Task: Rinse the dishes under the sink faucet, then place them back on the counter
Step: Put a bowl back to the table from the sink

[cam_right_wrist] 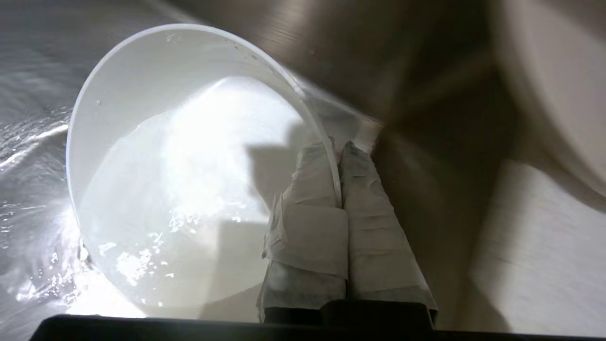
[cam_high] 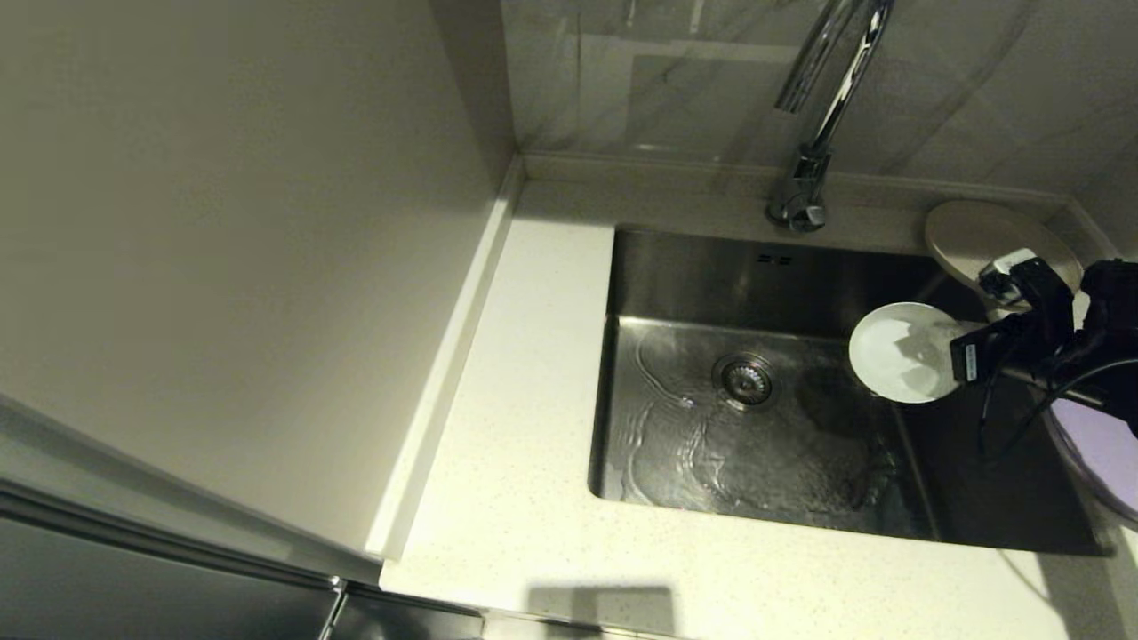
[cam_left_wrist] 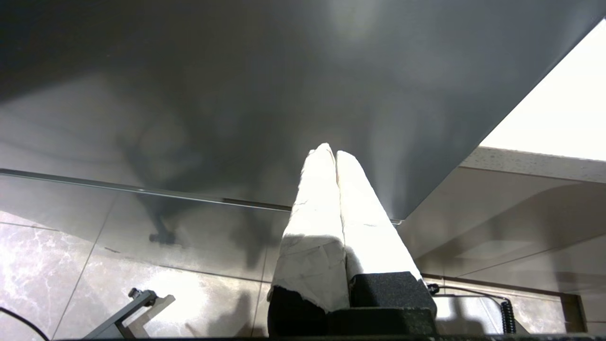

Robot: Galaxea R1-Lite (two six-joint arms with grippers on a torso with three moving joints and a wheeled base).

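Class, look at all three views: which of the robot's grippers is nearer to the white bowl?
Right. The right gripper is shut on the white bowl's rim, over the sink. The left gripper is parked down by the cabinet front, away from it.

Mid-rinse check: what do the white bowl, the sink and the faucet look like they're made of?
White bowl: glossy, thin-rimmed, water beading; likely glazed ceramic or melamine, cannot tell which.
Sink: brushed stainless steel, fine grain with dull reflections.
Faucet: polished chrome-plated metal, mirror-bright highlights.

Sink (cam_high: 676, 276) left and centre lie open; faucet (cam_high: 813, 133) overhangs upper centre; beige plate (cam_high: 969, 233) and lilac plate (cam_high: 1107, 453) crowd the right edge.
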